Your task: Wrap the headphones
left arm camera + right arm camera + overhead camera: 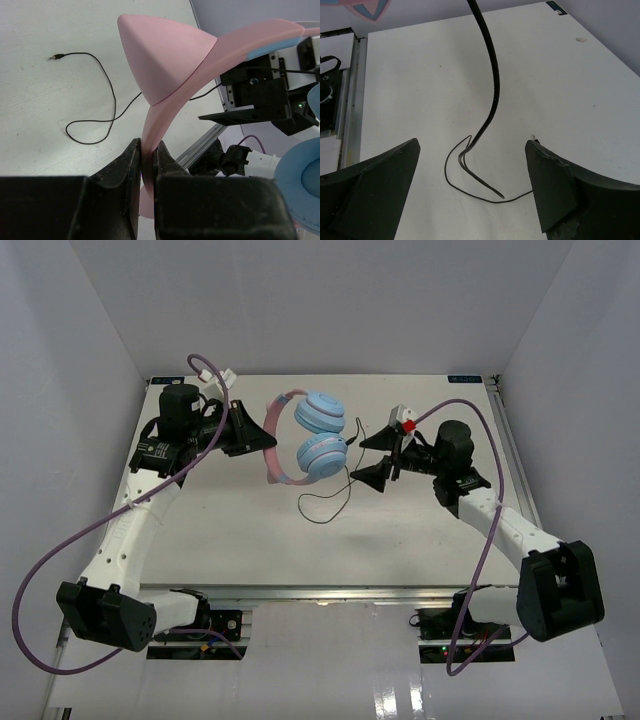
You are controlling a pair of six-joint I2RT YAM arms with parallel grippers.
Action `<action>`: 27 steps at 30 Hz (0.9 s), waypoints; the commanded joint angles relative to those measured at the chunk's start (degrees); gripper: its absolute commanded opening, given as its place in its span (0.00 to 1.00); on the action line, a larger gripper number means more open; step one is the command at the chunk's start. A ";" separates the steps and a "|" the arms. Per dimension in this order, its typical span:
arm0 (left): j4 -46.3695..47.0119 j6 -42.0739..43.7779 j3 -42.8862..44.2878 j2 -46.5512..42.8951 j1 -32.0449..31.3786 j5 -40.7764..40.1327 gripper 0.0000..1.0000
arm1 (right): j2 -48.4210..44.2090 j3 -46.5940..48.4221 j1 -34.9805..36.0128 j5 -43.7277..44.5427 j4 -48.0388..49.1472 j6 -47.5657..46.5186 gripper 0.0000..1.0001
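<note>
Left pincer [147,162] clamped on the pink headband; headphones [312,435] held above counter [230,540]. Right pincer [380,458] wide, straddling hanging black cord [492,90]. Purple cables [60,570] loop off both arms.

- Top view looked down from above the near edge over the whole table [400,540].
- Left wrist view sat close against the headphones [170,75].
- Right wrist view faced down — the cord [493,90] showed in all three.

Pink headband [272,440], light blue ear cups [321,455], black cord [330,502].
</note>
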 commanded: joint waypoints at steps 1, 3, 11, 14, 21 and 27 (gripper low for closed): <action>4.64 -4.42 1.43 -3.08 -0.19 3.63 0.00 | 7.21 2.75 0.97 -6.94 8.06 8.00 0.70; 5.37 -5.28 1.26 -3.62 -0.25 3.89 0.00 | 8.41 2.92 1.08 -9.61 10.53 10.67 0.51; 4.67 -1.00 -4.47 -3.86 -0.19 -1.60 0.00 | 1.20 3.66 -0.32 -1.12 1.16 1.70 0.10; 4.44 2.74 -8.00 -2.33 -0.43 -5.41 0.00 | -5.53 4.55 -0.27 4.31 -7.70 -7.45 0.08; 2.74 13.48 -10.17 6.07 -4.85 -22.51 0.00 | -8.39 17.58 0.88 21.93 -32.67 -29.52 0.08; 2.46 23.29 -9.25 12.31 -11.88 -32.89 0.00 | -8.76 19.55 3.50 32.78 -36.18 -43.03 0.08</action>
